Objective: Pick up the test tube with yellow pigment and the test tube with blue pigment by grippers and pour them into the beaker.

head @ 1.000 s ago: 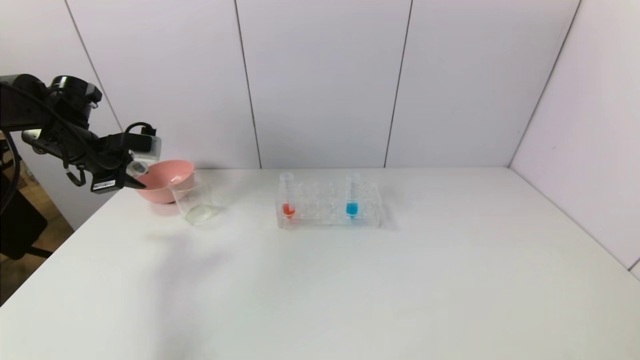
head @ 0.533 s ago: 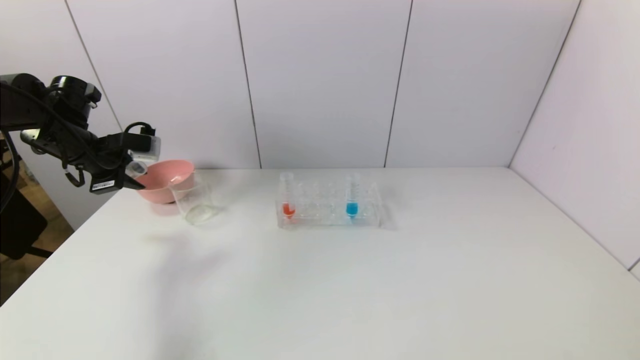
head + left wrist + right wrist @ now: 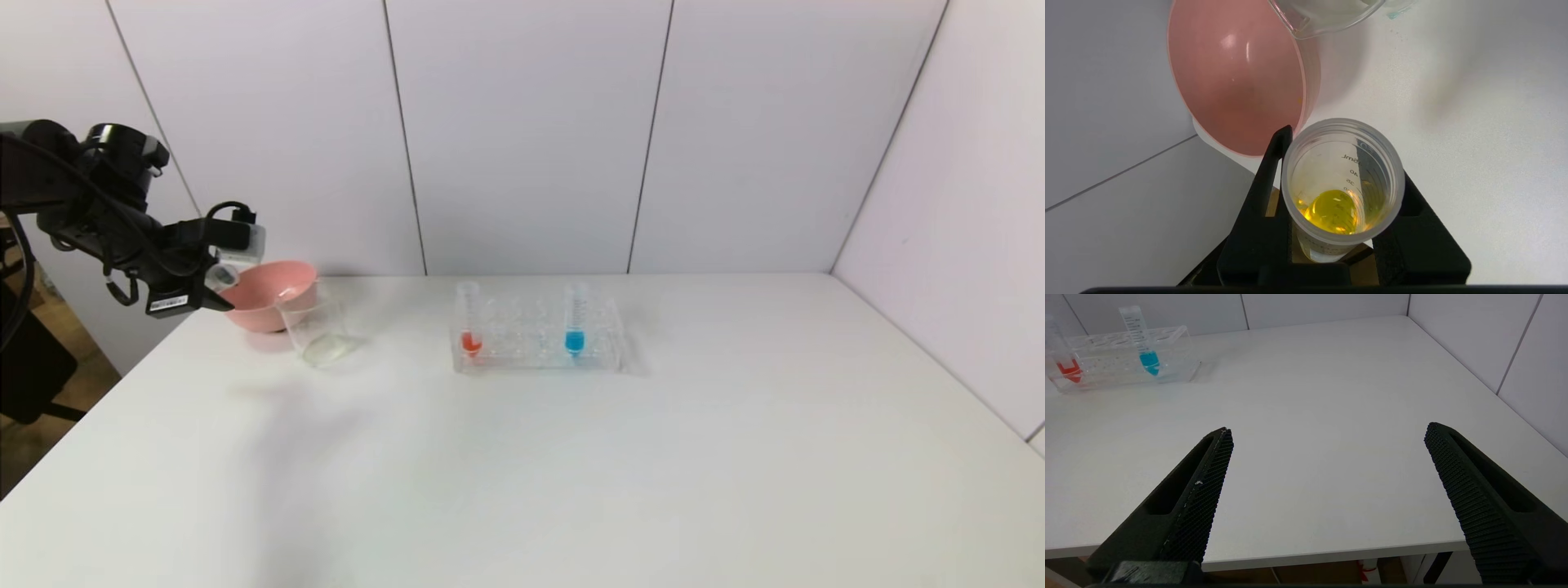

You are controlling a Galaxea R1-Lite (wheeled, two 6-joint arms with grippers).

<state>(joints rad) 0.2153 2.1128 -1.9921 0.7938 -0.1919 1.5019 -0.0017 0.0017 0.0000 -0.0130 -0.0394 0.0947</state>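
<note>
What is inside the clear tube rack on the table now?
The tube rack holds two upright tubes: the red-liquid tube at its left end and the test tube with blue pigment toward its right. Its other holes look empty.

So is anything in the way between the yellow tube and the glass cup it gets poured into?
Partly. The left hand grips the yellow test tube at the table's left edge. The pink bowl sits right beside it, and the beaker stands just past the bowl, on its right. The tube would likely have to pass over or around the bowl.
</note>
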